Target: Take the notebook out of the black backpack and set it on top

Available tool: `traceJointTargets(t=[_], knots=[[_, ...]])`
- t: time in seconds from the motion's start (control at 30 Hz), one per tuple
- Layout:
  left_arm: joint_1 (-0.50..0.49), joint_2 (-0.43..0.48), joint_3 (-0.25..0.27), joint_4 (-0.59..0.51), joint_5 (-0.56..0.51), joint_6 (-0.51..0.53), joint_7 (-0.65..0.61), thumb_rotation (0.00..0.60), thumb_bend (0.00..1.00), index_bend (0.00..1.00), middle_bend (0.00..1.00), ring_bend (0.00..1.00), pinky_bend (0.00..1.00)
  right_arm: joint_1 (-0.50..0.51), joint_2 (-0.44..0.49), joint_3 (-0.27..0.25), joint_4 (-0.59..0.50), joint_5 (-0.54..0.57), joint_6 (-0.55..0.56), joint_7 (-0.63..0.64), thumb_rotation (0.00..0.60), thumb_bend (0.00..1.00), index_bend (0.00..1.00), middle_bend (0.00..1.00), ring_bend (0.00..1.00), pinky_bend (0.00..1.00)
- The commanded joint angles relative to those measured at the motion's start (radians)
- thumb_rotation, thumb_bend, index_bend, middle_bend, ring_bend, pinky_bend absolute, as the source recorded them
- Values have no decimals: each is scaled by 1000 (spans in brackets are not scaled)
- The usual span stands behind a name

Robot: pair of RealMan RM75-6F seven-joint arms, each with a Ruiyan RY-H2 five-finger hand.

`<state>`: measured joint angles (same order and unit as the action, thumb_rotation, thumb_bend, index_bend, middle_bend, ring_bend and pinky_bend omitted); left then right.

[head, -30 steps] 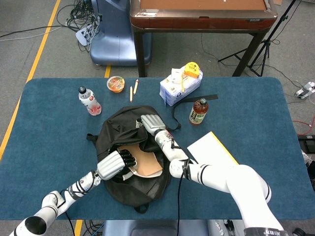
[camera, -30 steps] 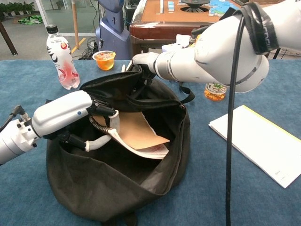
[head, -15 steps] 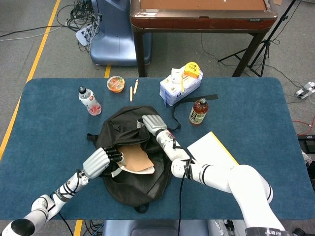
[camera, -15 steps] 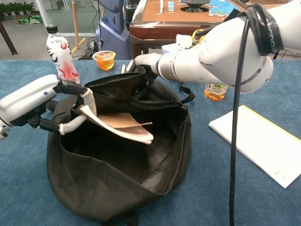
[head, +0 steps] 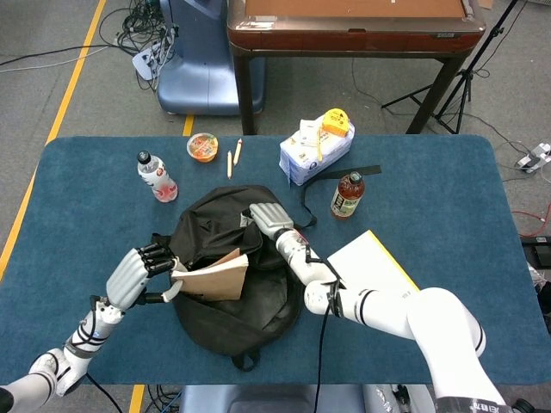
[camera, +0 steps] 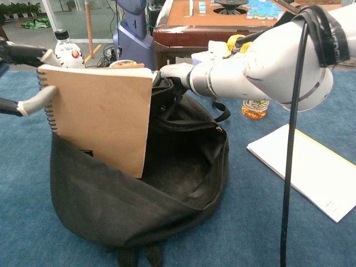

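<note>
At the backpack's [head: 228, 275] nine o'clock edge, the left hand [head: 138, 274] grips the notebook [camera: 100, 114], tilted, lower corner inside the opening. Right hand [head: 272, 220] fingers clamp the backpack's twelve o'clock rim.

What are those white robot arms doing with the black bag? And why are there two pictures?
It's a robot with two arms, and each arm ends in a hand with fingers, like yours. A person steers it from far away. One picture comes from a camera in its head, looking down at the blue table. The other comes from its chest, looking straight ahead.

The left hand holds a brown notebook with a wire spine, lifted mostly out of the black backpack. The right hand grips the backpack's top edge.

Also on the table: a white pad, a brown drink bottle, a pink and white bottle, a fruit cup, two pencils and a box of snacks.
</note>
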<state>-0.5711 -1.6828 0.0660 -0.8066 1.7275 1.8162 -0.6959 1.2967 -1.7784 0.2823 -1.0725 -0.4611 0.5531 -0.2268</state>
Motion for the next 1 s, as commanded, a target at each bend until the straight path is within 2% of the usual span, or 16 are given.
traceJointTargets(t=[0.03, 0.4, 0.67, 0.8, 0.9, 1.0], knots=[[15, 101, -25, -127, 6, 34, 48, 600, 496, 666, 666, 531, 450, -6, 4, 1, -8, -10, 3, 7, 600, 999, 742, 552, 483, 487], [57, 266, -84, -353, -18, 49, 122, 600, 497, 666, 667, 531, 451, -27, 18, -5, -42, -54, 17, 23, 600, 998, 742, 535, 477, 487], [80, 317, -137, -397, -46, 48, 150, 600, 496, 666, 666, 531, 451, -43, 39, -13, -85, -96, 22, 30, 600, 986, 742, 521, 468, 487], [86, 336, -164, -398, -68, 35, 163, 600, 496, 665, 666, 531, 451, -53, 70, -23, -142, -120, 35, 22, 600, 877, 725, 498, 448, 487], [91, 345, -182, -397, -89, 15, 163, 600, 496, 665, 666, 531, 451, -63, 106, -37, -215, -146, 52, 9, 600, 779, 659, 464, 426, 486], [93, 348, -194, -390, -105, -10, 167, 600, 496, 665, 666, 531, 451, -67, 148, -62, -300, -172, 69, -22, 600, 619, 571, 419, 393, 469]])
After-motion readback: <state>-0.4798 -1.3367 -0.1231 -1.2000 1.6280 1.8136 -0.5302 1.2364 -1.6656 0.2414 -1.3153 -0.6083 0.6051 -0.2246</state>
